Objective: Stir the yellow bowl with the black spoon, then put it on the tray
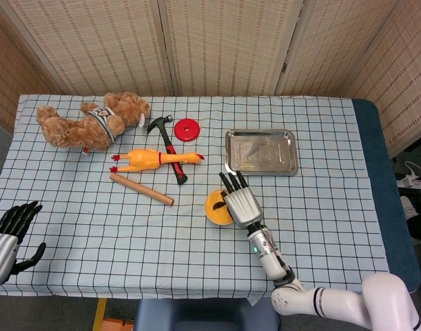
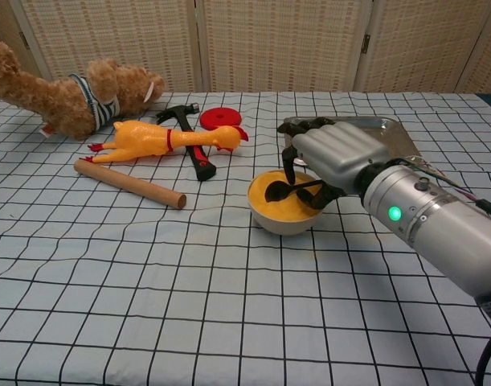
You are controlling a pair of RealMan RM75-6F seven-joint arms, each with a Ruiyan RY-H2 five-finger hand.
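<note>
The right hand (image 2: 329,157) grips the black spoon (image 2: 287,190) with its bowl end dipped inside the yellow bowl (image 2: 287,207) — placed for stirring — just short of the tray (image 1: 261,152), while the left hand (image 1: 7,234) idles open.

**Count of what is on the table**

One yellow bowl (image 2: 285,211), one black spoon (image 2: 287,191) and one metal tray (image 1: 260,152). One teddy bear (image 1: 86,121), one rubber chicken (image 1: 155,158), one hammer (image 1: 167,142), one red disc (image 1: 187,129), one wooden rod (image 1: 142,189). Two robot hands: the right hand (image 2: 333,157) at centre frame, the left hand (image 1: 7,238) at lower left.
</note>
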